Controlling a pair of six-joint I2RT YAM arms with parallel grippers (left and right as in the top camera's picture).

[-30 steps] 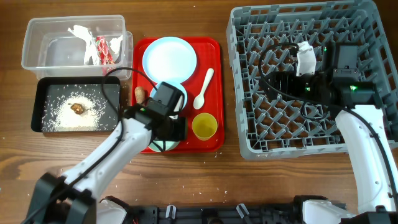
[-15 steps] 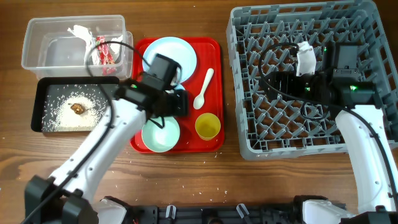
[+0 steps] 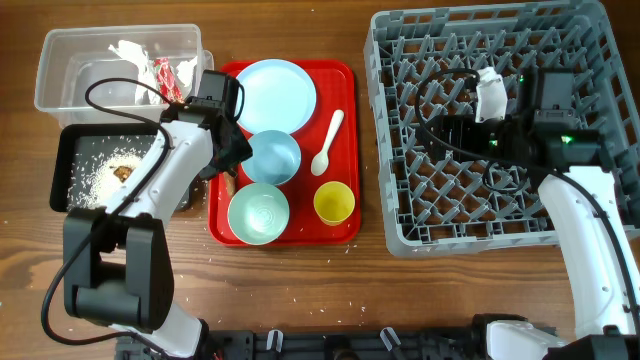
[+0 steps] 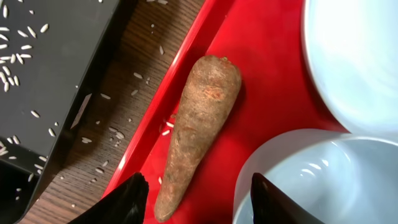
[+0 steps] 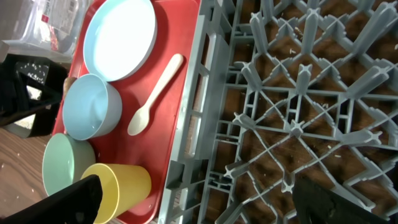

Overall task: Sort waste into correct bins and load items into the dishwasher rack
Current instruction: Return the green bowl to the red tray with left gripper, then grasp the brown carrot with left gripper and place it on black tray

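Observation:
A brown stick-shaped scrap (image 4: pixel 199 124) lies along the left edge of the flat red serving tray (image 4: pixel 261 81). My left gripper (image 4: pixel 199 205) hangs open over the scrap's near end, one finger on each side and neither touching it; in the overhead view the left gripper (image 3: pixel 230 165) is at the tray's left rim. On the tray stand a pale plate (image 3: pixel 272 95), a light blue bowl (image 3: pixel 273 157), a teal bowl (image 3: pixel 258 213), a yellow cup (image 3: pixel 331 203) and a white spoon (image 3: pixel 327 142). My right gripper (image 3: pixel 460 130) is open and empty above the grey dishwasher rack (image 3: pixel 490 220).
At the back left, a clear tub (image 3: pixel 90 70) holds a red-and-white wrapper (image 3: pixel 165 75). In front of it a black tray (image 3: pixel 75 150) holds rice crumbs and a small brown lump (image 3: pixel 122 172). Loose rice grains lie on the wood between the black tray and the red tray.
My left gripper went from shut to open and swung from the teal bowl at the tray's front to the tray's left edge. The teal bowl is now uncovered. The right arm has not moved.

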